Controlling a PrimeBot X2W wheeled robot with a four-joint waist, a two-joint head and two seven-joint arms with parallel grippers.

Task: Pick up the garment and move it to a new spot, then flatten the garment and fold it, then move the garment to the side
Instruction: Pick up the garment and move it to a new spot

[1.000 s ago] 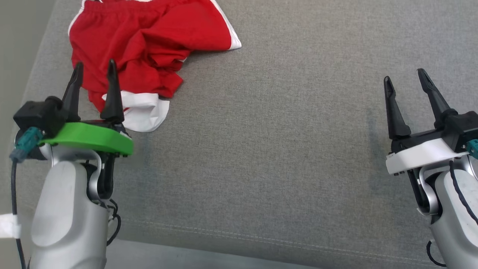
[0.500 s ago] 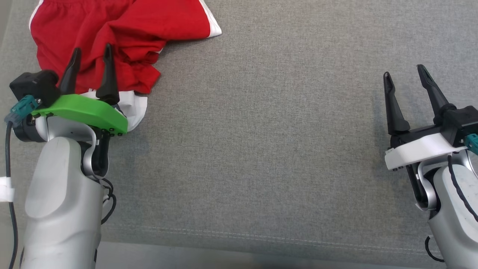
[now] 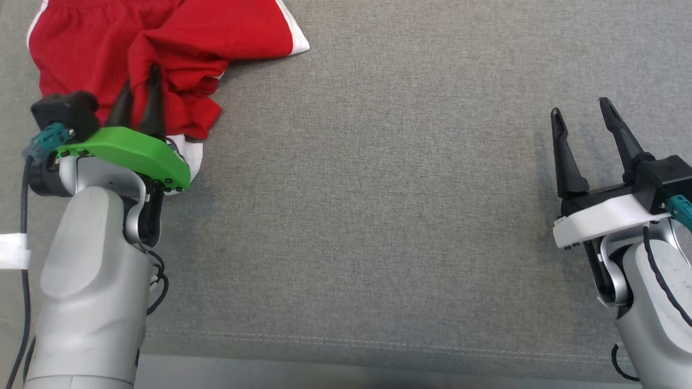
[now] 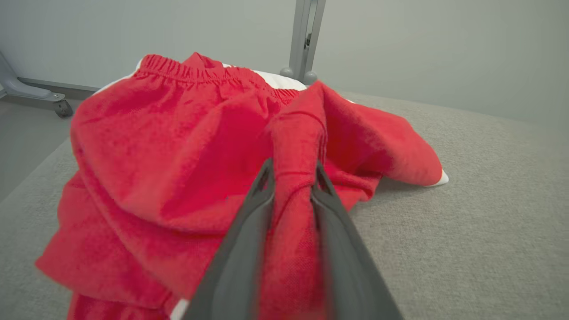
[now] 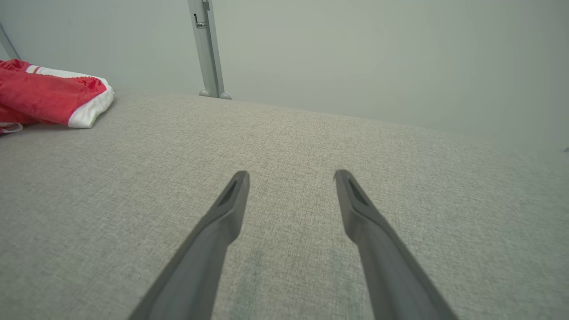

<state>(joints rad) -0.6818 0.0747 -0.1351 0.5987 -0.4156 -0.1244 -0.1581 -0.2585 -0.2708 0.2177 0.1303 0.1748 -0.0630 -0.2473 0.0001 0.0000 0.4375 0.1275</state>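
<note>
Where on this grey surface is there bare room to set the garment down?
The broad middle of the grey surface is bare, between the garment and the open right gripper, down to the front seam. The far left corner is crowded: the garment lies bunched there, a fold pinched in the left gripper.

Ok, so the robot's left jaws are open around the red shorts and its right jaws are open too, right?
Not quite. The left jaws are shut, pinching a fold of the bright red soft sports garment with white panels, as the left wrist view shows. The right jaws are indeed open.
</note>
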